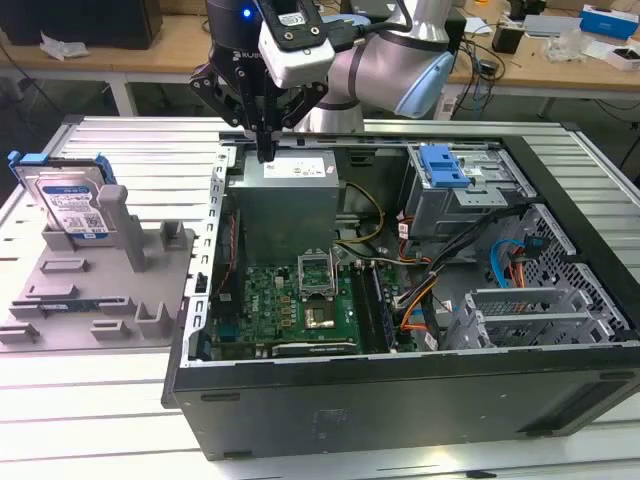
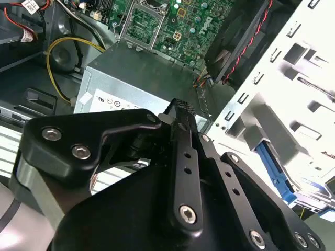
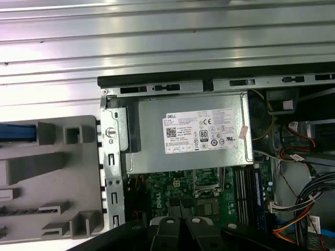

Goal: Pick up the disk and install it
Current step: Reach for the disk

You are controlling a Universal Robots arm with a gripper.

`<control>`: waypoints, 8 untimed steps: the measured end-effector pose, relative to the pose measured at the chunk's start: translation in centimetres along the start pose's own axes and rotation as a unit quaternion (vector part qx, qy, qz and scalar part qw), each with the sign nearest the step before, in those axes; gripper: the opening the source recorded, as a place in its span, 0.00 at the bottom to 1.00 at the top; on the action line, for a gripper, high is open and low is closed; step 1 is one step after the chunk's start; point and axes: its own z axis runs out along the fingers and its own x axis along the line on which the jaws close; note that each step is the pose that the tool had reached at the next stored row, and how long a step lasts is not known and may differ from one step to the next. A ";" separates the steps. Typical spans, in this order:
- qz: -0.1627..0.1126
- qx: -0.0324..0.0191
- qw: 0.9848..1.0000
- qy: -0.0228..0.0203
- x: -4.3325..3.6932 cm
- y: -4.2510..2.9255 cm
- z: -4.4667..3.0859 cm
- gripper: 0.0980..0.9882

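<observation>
The disk [image 1: 67, 202], silver with a white-and-blue label and a blue carrier frame, stands on edge in a grey fixture [image 1: 100, 295] at the exterior view's left, outside the computer case. Its blue edge [image 3: 15, 132] also shows in the first wrist view. My gripper [image 1: 265, 152] hangs over the back left corner of the open case, just above the grey power supply [image 1: 290, 200]. It is well to the right of the disk and apart from it. The black fingers [image 2: 180, 110] are shut together with nothing between them.
The open black computer case [image 1: 400, 400] lies on a slatted metal table [image 1: 90, 400]. Inside are a green motherboard [image 1: 290, 300], loose cables [image 1: 420, 290] and a metal drive cage with a blue latch [image 1: 443, 165] at the back right. A perforated side wall [image 2: 293, 73] stands beside the gripper.
</observation>
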 end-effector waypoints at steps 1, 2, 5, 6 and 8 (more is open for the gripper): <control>0.000 0.000 1.000 0.000 0.00 0.00 0.00 0.01; 0.000 0.000 1.000 0.000 0.07 0.01 0.03 0.01; 0.000 0.000 1.000 0.001 1.42 0.49 0.07 0.01; 0.000 0.000 1.000 0.001 1.76 0.62 0.07 0.01; 0.000 0.000 1.000 0.001 2.79 0.89 0.08 0.01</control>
